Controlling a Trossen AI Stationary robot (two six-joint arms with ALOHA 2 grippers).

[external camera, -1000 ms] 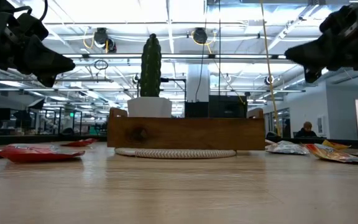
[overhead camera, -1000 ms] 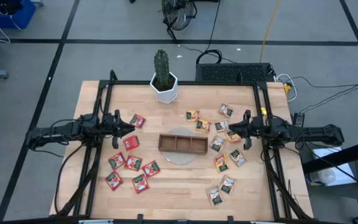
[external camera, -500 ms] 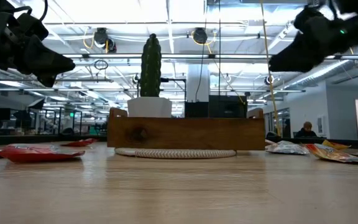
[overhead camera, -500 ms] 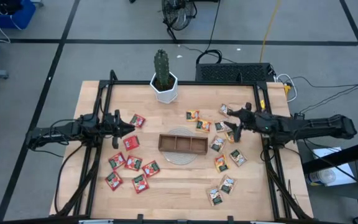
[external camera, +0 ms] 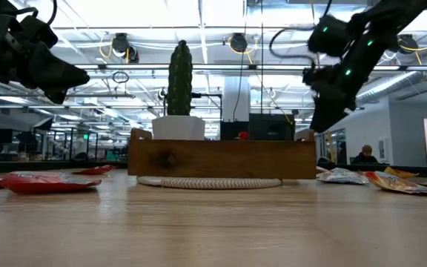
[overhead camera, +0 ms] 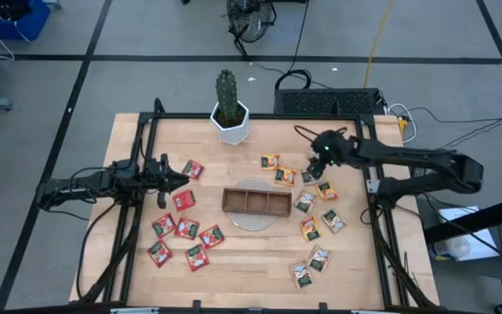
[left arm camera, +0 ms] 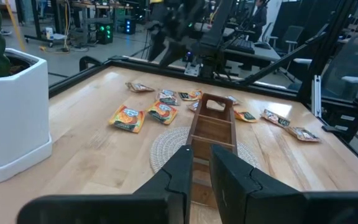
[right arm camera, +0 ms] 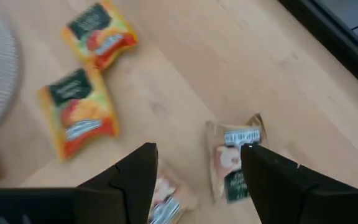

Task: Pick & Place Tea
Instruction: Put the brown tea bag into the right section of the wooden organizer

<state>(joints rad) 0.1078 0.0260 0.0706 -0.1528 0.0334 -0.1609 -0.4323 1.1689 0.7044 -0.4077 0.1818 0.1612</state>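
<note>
From above, the right hand hangs over the grey-white sachets on the worktop's right side; the left hand waits near red sachets, fingers nearly together. Right wrist view — fingers apart, straddling one sachet; a neighbour could get pinched too.

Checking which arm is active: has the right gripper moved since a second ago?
Yes. In the high view the right gripper has swung from the table's right rail toward the cactus pot, now hanging open over a grey-white sachet.

Right pincer above sachets (grey-white)
</note>
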